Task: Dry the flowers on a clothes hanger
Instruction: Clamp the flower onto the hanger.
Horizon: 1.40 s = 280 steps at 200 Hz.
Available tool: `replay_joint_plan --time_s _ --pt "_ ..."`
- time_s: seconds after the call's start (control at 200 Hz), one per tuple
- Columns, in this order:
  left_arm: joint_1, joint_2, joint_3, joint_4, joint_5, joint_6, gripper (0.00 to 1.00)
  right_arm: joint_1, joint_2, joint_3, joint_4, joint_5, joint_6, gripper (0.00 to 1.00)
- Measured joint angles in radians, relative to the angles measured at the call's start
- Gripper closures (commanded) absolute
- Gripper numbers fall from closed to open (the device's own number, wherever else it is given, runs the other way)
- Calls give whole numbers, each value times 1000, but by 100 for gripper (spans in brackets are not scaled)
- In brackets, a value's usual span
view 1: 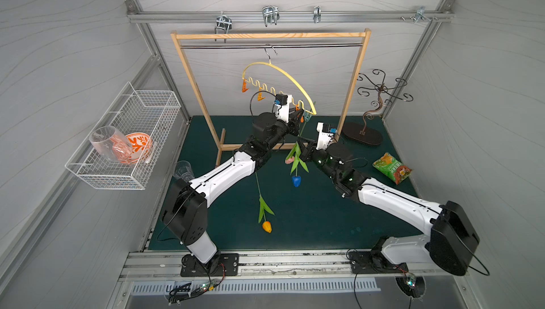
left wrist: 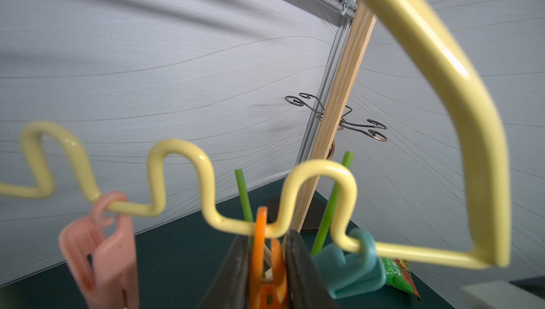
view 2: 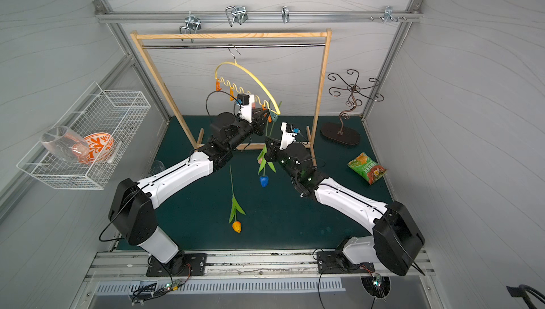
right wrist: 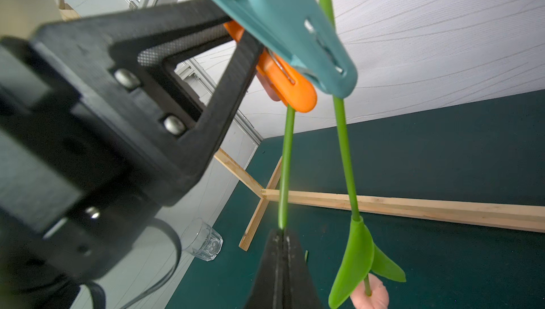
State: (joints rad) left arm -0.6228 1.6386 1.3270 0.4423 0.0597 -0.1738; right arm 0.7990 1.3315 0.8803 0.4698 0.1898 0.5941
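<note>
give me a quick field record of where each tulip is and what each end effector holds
hanger: hooked on rail, tilted
pink tulip: hangs head down, stem clipped in teal pin
blue tulip: head down, stem runs up to orange pin beside the teal one
orange tulip: lying on mat, not hung
left end effector: shut on orange pin
right end effector: shut on blue tulip's stem

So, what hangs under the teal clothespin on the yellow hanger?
A green stem hangs down from the teal clothespin, with leaves and a pink flower head lower down. The stretch of stem clamped inside the clothespin is covered.
</note>
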Motion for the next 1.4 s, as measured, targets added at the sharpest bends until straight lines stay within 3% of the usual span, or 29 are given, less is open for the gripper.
replay_joint_plan --time_s 0.385,0.725,1.065,1.205,1.4 --pt "0 0 0 0 0 -6 75 0 7 5 -3 -5 0 100" --pt "0 0 0 -1 0 -6 63 1 7 6 -10 -15 0 100" --pt "0 -27 -24 0 -8 -2 38 6 8 21 -32 -19 -2 100" --pt "0 -49 -45 -1 -23 5 36 7 22 35 -45 -20 -13 100" --pt "0 -79 -68 -9 -35 14 35 7 33 53 -61 -24 -26 84"
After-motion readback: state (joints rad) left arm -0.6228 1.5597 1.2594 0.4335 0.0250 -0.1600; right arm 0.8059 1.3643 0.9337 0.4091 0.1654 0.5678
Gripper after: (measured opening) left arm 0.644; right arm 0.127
